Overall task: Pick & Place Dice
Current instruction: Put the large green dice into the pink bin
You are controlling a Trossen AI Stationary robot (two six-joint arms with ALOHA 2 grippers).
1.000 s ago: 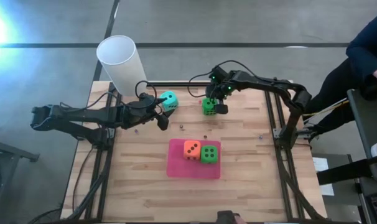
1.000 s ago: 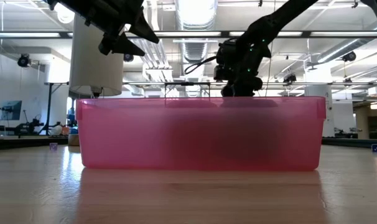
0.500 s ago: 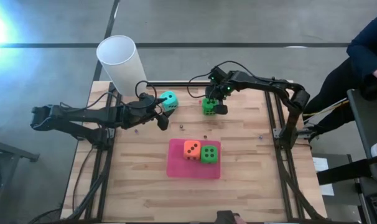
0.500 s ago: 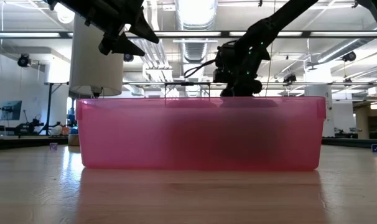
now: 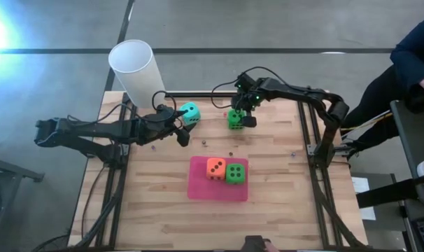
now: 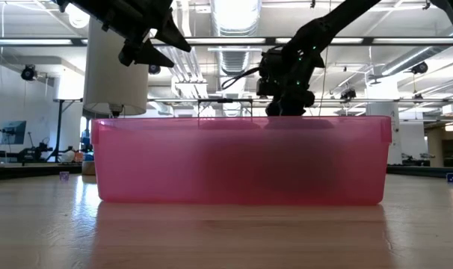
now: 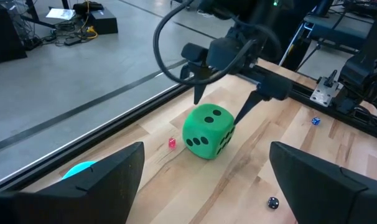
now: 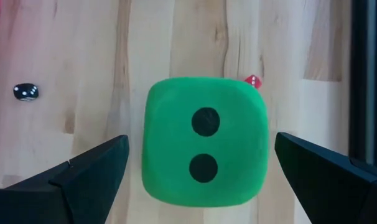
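I've got two dice done: the orange die and a green die sit side by side in the pink bin. Two left. My right gripper hangs straight above the second green die, fingers spread wide to either side of it, holding nothing; the die rests on the desk directly below. My left gripper is open too, empty, with the teal die just beside its tip. The dice look like soft foam cubes with rounded corners and dark pips. The desk is pale wood planks. A tall white paper cup stands behind the left gripper.
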